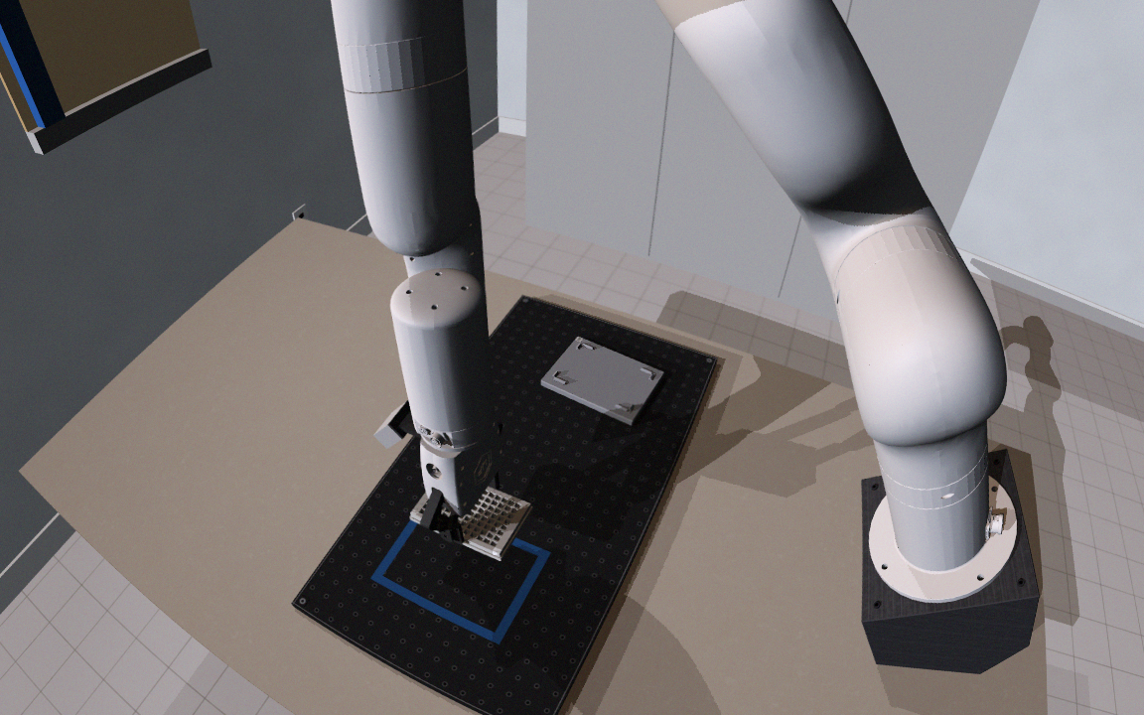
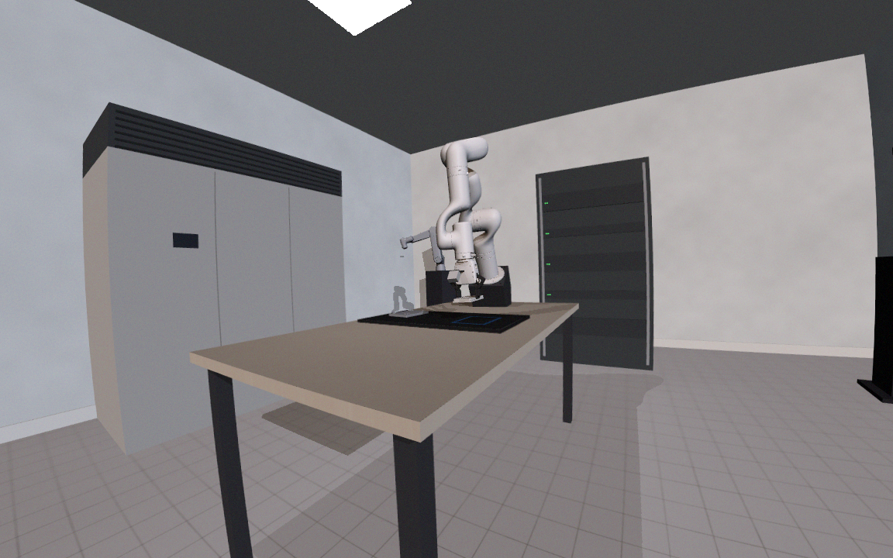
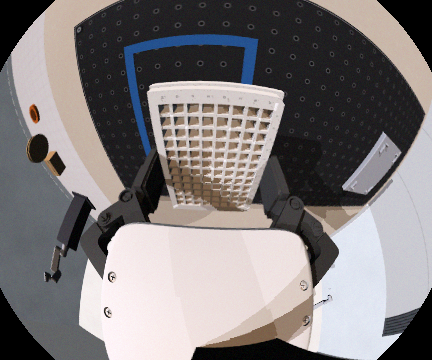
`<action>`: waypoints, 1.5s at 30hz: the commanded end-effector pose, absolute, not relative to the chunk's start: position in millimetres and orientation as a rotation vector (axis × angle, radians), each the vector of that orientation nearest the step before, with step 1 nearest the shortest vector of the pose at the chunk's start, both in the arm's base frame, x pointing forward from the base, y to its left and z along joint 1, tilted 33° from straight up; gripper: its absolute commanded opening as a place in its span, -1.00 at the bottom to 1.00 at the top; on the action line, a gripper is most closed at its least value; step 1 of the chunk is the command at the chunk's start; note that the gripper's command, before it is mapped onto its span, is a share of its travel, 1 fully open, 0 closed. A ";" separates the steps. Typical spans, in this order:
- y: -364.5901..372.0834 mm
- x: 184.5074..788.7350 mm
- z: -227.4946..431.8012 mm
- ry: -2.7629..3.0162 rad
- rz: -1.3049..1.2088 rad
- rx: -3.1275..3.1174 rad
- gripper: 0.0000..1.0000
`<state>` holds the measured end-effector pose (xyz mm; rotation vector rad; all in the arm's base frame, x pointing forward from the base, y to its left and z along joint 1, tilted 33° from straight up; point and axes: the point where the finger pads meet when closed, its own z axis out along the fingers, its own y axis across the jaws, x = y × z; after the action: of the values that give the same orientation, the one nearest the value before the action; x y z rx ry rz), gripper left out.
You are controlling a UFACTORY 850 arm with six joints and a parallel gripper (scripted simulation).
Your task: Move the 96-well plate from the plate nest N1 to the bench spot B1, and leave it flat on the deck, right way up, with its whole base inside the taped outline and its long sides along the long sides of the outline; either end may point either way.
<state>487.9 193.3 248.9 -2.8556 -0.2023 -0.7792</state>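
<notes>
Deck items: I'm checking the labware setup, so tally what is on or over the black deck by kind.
96-well plate, held in the gripper over the deck: 1
Plate nest, unoccupied: 1
Blue taped outline: 1
Total: 3

Grey cabinet point(image 2: 214, 291) and dark rack point(image 2: 595, 263) line pale walls.

96-well plate point(image 1: 495, 521): white, rectangular grid of open wells, right way up and roughly level, held off the deck, clamped across its long sides near one end by the black fingers. From the top view it sits over the near-nest edge of the B1 outline point(image 1: 434, 604), a blue taped rectangle on the black deck. Plate nest N1 point(image 1: 603, 378): flat grey pad with corner tabs, unoccupied, well apart from B1.
</notes>
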 end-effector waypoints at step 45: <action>235.5 486.6 254.6 -0.183 -0.839 -2.886 -1.00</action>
<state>486.4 235.1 253.9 -2.8229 -0.2127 -0.7760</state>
